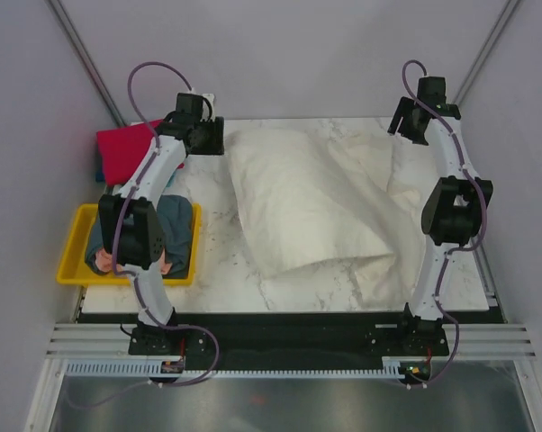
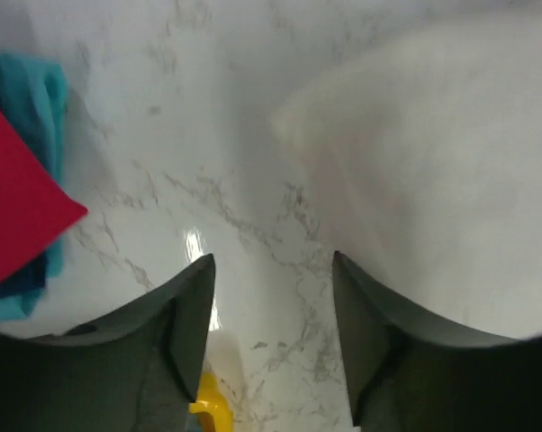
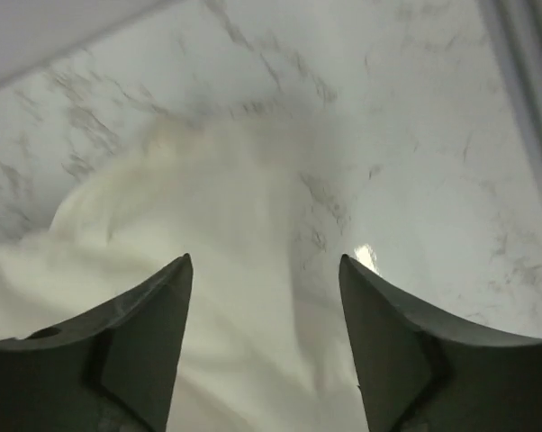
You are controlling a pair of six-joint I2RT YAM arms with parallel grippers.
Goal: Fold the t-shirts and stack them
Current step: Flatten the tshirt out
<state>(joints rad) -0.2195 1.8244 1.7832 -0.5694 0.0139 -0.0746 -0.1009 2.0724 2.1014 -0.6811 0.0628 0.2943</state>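
**Q.** Where is the cream-white cloth t-shirt (image 1: 316, 202)?

**A.** Mid-table on the white marble tabletop (image 1: 226, 261), lying rumpled. A red t-shirt (image 1: 125, 148) sits on a teal t-shirt (image 2: 37, 99) at far left. A slate grey-blue t-shirt (image 1: 176, 225) lies in the yellow plastic tray (image 1: 73, 247) at near left.

**Q.** And the fingers?

**A.** The left gripper (image 2: 273, 265) hangs beside the far-left corner and the right gripper (image 3: 265, 265) above the far-right edge. Both have their fingers apart and hold nothing.

**Q.** How will it handle?

**A.** Probably light and limp, sagging when lifted. Pinching two outer corners together should work better than grabbing the middle.
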